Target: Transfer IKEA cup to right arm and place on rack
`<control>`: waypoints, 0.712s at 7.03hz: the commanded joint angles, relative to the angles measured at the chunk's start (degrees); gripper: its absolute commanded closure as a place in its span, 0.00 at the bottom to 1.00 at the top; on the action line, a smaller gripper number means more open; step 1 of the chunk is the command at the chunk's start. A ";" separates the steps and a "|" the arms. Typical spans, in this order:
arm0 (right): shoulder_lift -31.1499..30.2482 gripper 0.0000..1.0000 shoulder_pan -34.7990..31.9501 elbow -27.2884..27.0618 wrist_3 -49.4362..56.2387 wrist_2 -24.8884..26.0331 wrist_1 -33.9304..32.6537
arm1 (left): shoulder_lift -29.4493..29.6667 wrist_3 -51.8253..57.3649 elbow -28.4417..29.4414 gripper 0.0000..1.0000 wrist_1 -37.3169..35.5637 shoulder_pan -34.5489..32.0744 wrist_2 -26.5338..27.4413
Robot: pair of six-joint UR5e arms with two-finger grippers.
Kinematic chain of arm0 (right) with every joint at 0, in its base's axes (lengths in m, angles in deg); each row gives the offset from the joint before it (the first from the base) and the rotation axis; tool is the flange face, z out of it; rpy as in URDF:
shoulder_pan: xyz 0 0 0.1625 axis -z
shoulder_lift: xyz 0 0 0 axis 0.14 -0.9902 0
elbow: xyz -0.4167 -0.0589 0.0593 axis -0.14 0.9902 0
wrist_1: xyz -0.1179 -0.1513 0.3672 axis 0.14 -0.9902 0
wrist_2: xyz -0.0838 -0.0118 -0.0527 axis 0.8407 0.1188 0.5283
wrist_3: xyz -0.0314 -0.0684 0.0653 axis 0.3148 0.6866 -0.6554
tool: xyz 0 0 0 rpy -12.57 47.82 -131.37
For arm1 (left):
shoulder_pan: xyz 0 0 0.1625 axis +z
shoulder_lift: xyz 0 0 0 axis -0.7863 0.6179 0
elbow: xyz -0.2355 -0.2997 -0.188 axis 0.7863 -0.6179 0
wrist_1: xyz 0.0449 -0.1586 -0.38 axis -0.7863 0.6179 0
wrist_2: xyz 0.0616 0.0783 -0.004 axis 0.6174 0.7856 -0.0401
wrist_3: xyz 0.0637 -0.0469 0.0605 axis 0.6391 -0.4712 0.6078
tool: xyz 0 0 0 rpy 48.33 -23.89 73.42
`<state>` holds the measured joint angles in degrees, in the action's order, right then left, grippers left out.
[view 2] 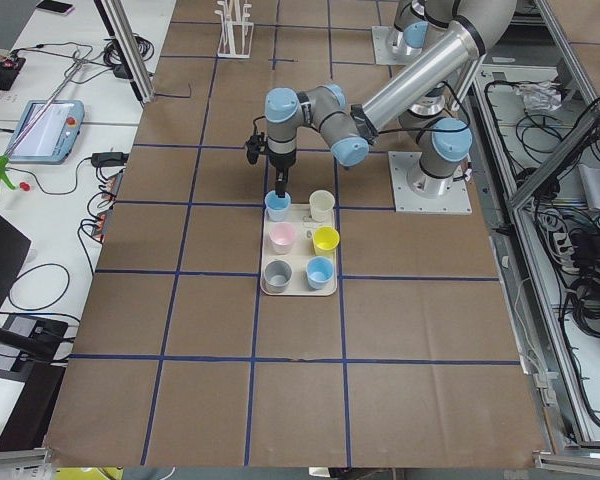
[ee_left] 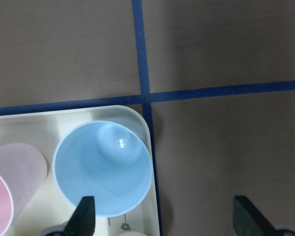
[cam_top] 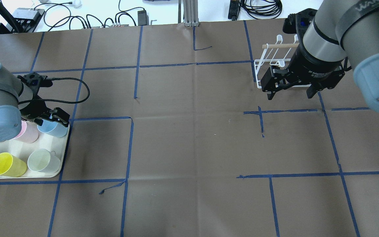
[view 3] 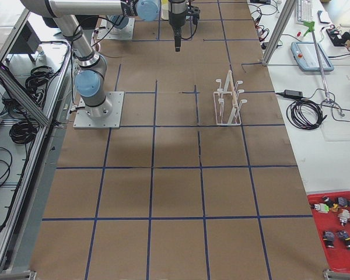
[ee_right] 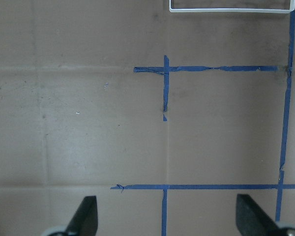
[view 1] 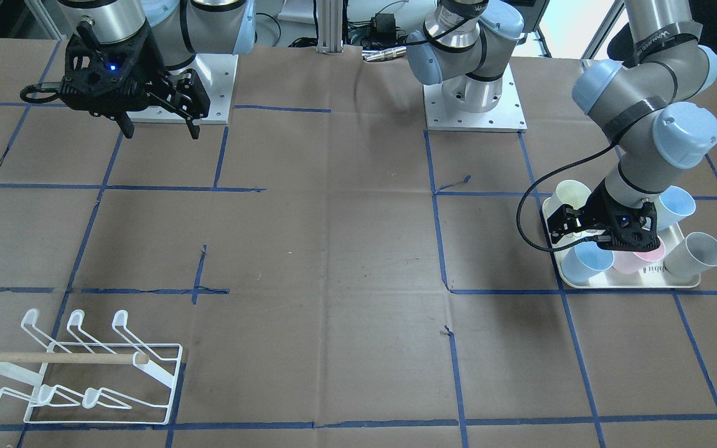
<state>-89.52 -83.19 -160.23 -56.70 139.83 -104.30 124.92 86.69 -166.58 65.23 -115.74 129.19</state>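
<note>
The left hand (ee_left: 163, 206) hangs wide open low over the blue cup (ee_left: 102, 167), which stands upright in a corner of the tray (ee_left: 44, 130) at the table's (cam_top: 192, 148) left end. The right hand (ee_right: 164, 211), also wide open and holding nothing, hovers above bare table beside the rack (view 1: 53, 358) near the far right corner.

Red tray (view 3: 338, 259), small figures (view 3: 344, 214); coiled cable (view 3: 303, 111).
</note>
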 commanded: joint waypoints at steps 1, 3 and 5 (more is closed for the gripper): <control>0.07 0.00 0.00 0.04 -0.07 -0.01 -0.09 | 1.60 -0.63 -0.46 0.00 -1.11 0.10 0.03; -0.02 0.00 0.00 0.04 -0.07 -0.01 -0.09 | 5.98 -0.55 -0.46 0.00 -3.03 0.10 0.03; 0.07 0.00 0.00 0.12 -0.07 -0.10 -0.09 | 5.57 -0.28 -0.38 0.04 -2.95 0.10 0.12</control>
<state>-89.47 -83.18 -160.16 -56.77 139.75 -104.35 130.43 86.30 -167.02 62.46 -115.65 129.25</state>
